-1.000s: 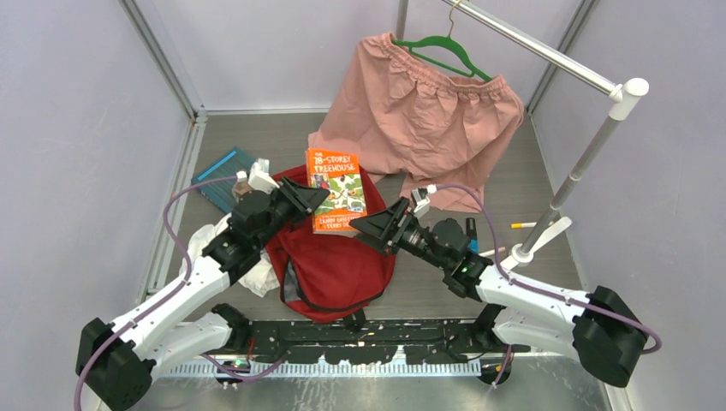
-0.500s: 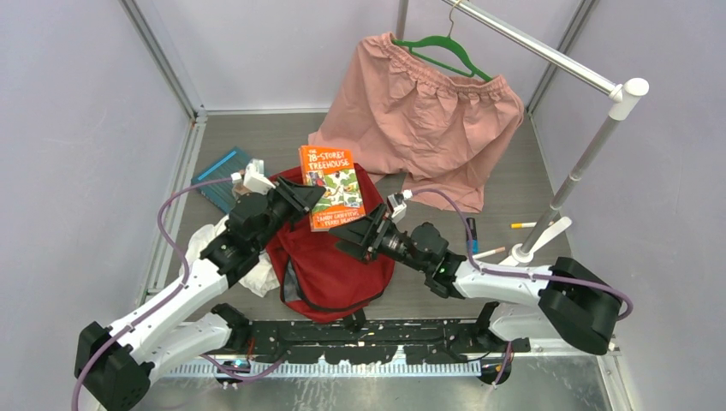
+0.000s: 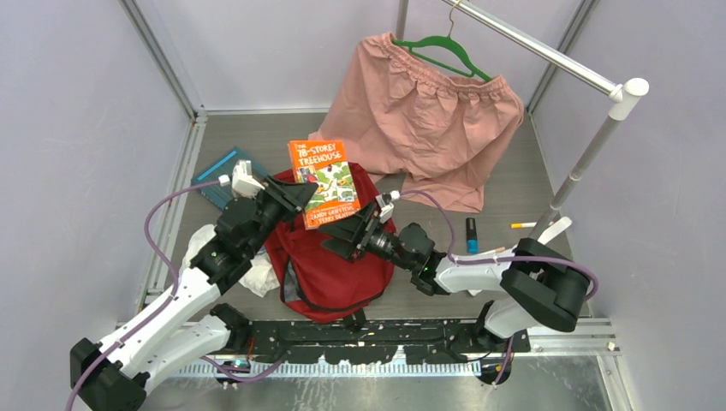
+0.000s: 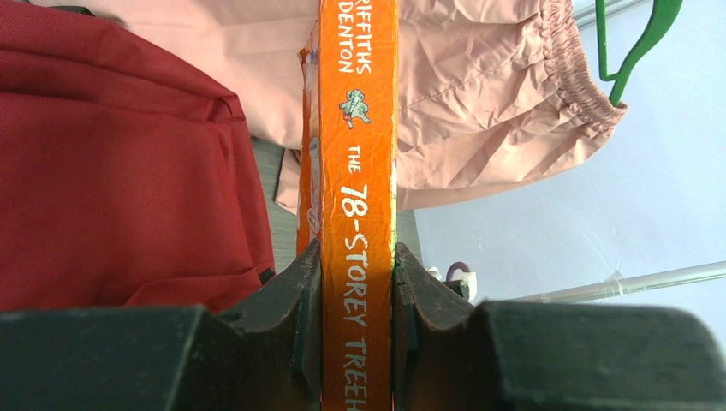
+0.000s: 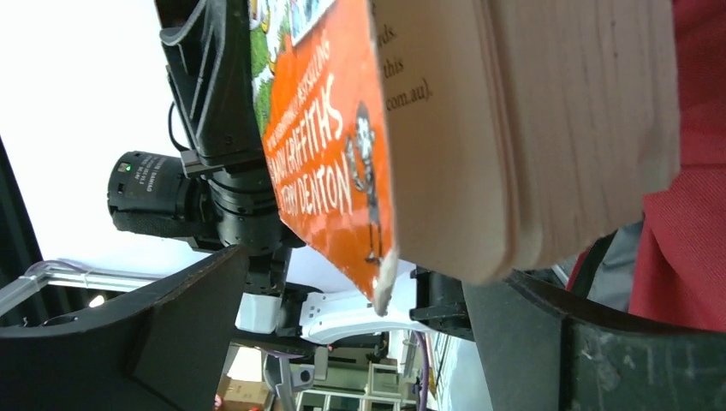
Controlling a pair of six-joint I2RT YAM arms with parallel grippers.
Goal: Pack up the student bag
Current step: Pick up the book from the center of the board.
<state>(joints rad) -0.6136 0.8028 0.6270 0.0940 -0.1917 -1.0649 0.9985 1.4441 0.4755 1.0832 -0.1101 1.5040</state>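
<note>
Pinching the orange book (image 4: 355, 128) by its spine in the left gripper (image 4: 355, 257), pressing both jaws flat against the covers, with the title running straight out from between them. Spreading the right gripper (image 5: 360, 308) wide just under the book's lower corner, bracketing that corner between the fingers without clamping it; not possible to tell whether the page edge is touching one finger. Hovering both pairs of jaws over the student bag (image 3: 334, 261), lying flat directly beneath them, long axis running from under the book back toward the arm bases, showing an open zip and grey lining along the edge below the left jaws. Facing the pink shorts (image 3: 419, 120) on a green hanger (image 3: 445, 51), hanging beyond both sets of jaws.
</note>
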